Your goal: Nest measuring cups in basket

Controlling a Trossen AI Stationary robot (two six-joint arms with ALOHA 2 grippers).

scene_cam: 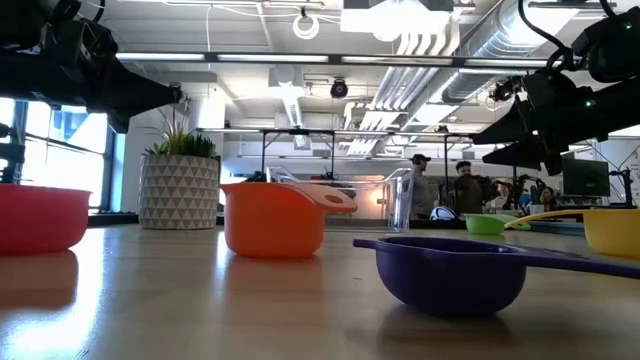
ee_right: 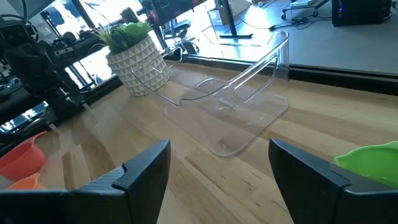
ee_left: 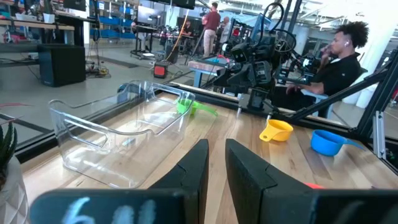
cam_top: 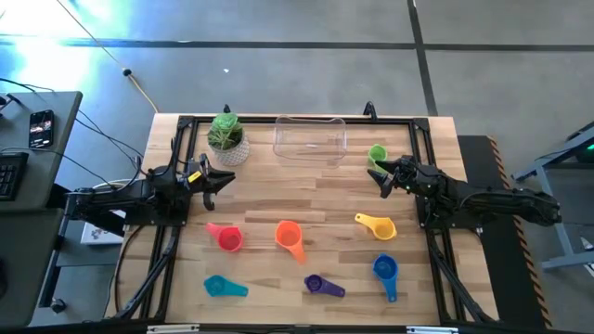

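Observation:
The clear basket (cam_top: 309, 139) rests flat on the table's far middle. A green cup (cam_top: 377, 154) stands just right of it. Red (cam_top: 225, 237), orange (cam_top: 289, 236) and yellow (cam_top: 376, 224) cups sit in a row mid-table. Teal (cam_top: 223, 287), purple (cam_top: 323, 286) and blue (cam_top: 386, 271) cups lie nearer the front edge. My left gripper (ee_left: 216, 168) hovers at the left, level, its fingers nearly together with nothing between them. My right gripper (ee_right: 217, 180) hovers at the right beside the green cup (ee_right: 373, 162), open wide and holding nothing.
A white pot with a green plant (cam_top: 225, 137) stands left of the basket, close to my left gripper. A black frame (cam_top: 297, 118) runs around the table. People sit and stand in the room beyond the table.

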